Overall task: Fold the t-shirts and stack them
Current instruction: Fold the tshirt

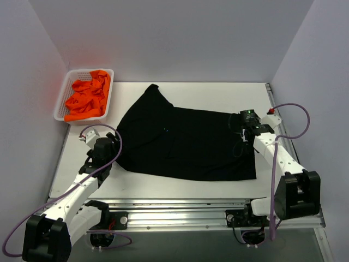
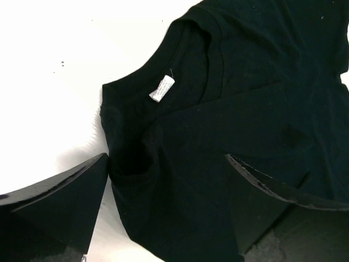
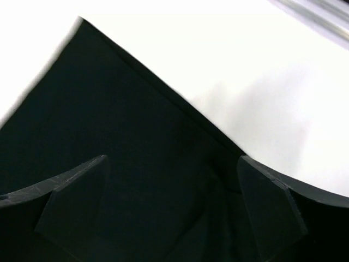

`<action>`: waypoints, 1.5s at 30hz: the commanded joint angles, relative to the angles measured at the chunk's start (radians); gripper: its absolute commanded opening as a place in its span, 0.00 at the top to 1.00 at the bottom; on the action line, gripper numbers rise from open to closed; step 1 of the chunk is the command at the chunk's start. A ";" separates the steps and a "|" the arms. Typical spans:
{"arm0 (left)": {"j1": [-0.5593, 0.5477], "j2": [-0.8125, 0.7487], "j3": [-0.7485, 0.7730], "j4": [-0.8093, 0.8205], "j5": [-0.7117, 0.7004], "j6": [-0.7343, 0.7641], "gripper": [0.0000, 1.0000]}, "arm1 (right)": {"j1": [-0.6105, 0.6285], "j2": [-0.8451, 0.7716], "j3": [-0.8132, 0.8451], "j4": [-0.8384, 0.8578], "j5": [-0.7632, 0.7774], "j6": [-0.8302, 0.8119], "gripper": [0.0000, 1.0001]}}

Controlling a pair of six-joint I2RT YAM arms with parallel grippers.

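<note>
White table [image 1: 218, 93]: one black t-shirt [image 1: 185, 144], one basket [image 1: 61, 98] of orange t-shirts [image 1: 87, 98], left tool [image 2: 166, 158] and right tool [image 3: 173, 158] both wide.

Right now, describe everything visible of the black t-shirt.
The black t-shirt is soft, matte cloth, spread mostly flat on the white table with a few creases. Its ribbed neckline, with a small white label inside, lies by the left gripper. One sleeve points toward the far edge. The far right corner of its hem end lies under the right gripper. Both grippers are open over the cloth; whether they touch it cannot be told.
</note>
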 commanded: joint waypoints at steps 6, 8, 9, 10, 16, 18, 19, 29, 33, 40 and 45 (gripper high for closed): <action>0.007 -0.052 0.180 0.012 0.055 0.087 0.06 | 0.002 -0.131 -0.021 0.294 -0.149 -0.196 0.01; 0.007 0.016 0.251 0.061 0.071 0.127 0.06 | 0.008 -0.121 -0.021 0.342 -0.195 -0.215 0.01; 0.008 0.056 0.288 0.098 0.074 0.148 0.06 | 0.008 -0.116 -0.016 0.382 -0.218 -0.230 0.01; 0.008 0.149 0.329 0.127 0.087 0.179 0.06 | 0.017 -0.113 -0.008 0.384 -0.243 -0.235 0.01; 0.091 0.625 0.873 0.215 0.524 0.403 0.06 | 0.026 -0.096 0.041 0.411 -0.249 -0.245 0.01; 0.111 0.853 1.045 0.147 0.677 0.451 0.06 | 0.023 -0.115 0.041 0.404 -0.246 -0.249 0.02; 0.112 0.995 1.229 0.097 0.708 0.472 0.06 | 0.022 -0.122 0.036 0.405 -0.244 -0.253 0.02; 0.155 1.845 2.409 -0.347 1.086 0.485 0.06 | 0.002 -0.170 -0.028 0.448 -0.281 -0.291 0.02; 0.200 1.858 2.264 -0.106 1.140 0.356 0.06 | 0.002 -0.161 -0.045 0.463 -0.298 -0.293 0.02; 0.215 1.956 2.374 -0.148 1.080 0.305 0.06 | 0.002 -0.138 -0.056 0.482 -0.346 -0.285 0.02; 0.214 1.977 2.391 -0.204 0.918 0.281 0.06 | 0.002 -0.153 -0.061 0.485 -0.347 -0.282 0.02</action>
